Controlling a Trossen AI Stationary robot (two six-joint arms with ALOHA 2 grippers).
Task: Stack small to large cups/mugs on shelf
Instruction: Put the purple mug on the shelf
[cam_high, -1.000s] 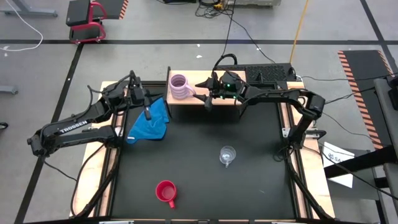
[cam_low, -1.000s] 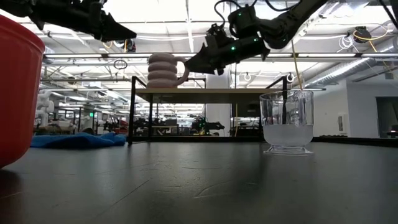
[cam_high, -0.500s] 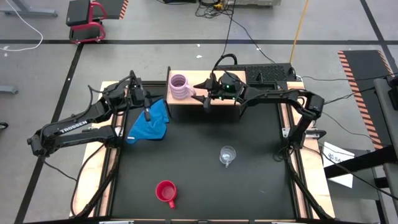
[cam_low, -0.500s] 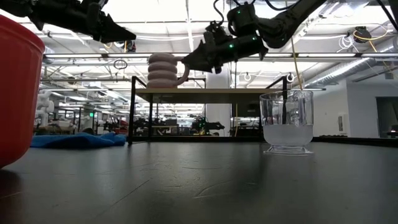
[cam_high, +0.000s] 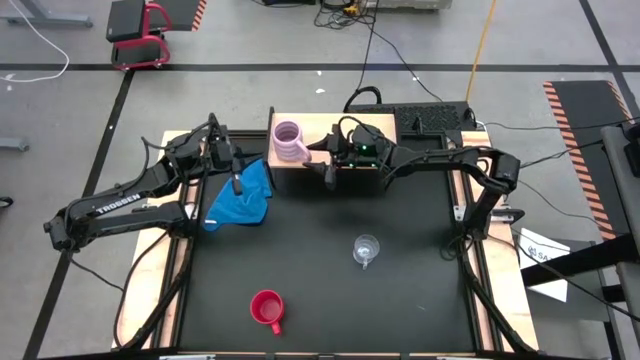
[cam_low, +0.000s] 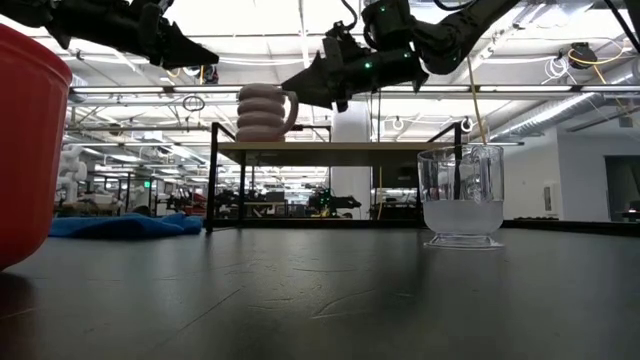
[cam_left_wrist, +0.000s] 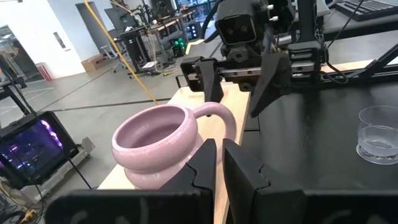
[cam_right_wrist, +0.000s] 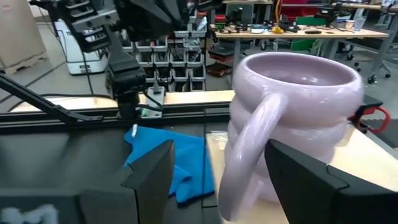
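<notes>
The ribbed lilac mug (cam_high: 289, 139) (cam_low: 262, 112) (cam_left_wrist: 158, 140) (cam_right_wrist: 298, 106) stands upright on the left end of the light-wood shelf (cam_high: 322, 122) (cam_low: 330, 152). My right gripper (cam_high: 322, 160) (cam_low: 292, 84) (cam_right_wrist: 219, 152) is open and level at the mug's handle (cam_right_wrist: 249, 155), one finger on either side of it, with a gap showing on each side. My left gripper (cam_high: 236, 182) (cam_left_wrist: 219, 165) is shut, hovering above the blue cloth left of the shelf. The red mug (cam_high: 267, 309) (cam_low: 25, 150) and the glass cup (cam_high: 366, 248) (cam_low: 460, 195) stand on the black table.
A crumpled blue cloth (cam_high: 243, 197) (cam_low: 120, 225) (cam_right_wrist: 180, 155) lies on the table by the shelf's left end, under my left gripper. The shelf's right part lies under my right arm. Pale wooden rails run along both table sides. Open black table lies between the shelf and the two cups.
My right gripper has moved a little toward the table's left along the shelf and slightly up, closing in on the lilac mug until its open fingers stand around the handle. The mug has turned a little, its handle swinging toward the front; the other cups and my left arm have kept still.
</notes>
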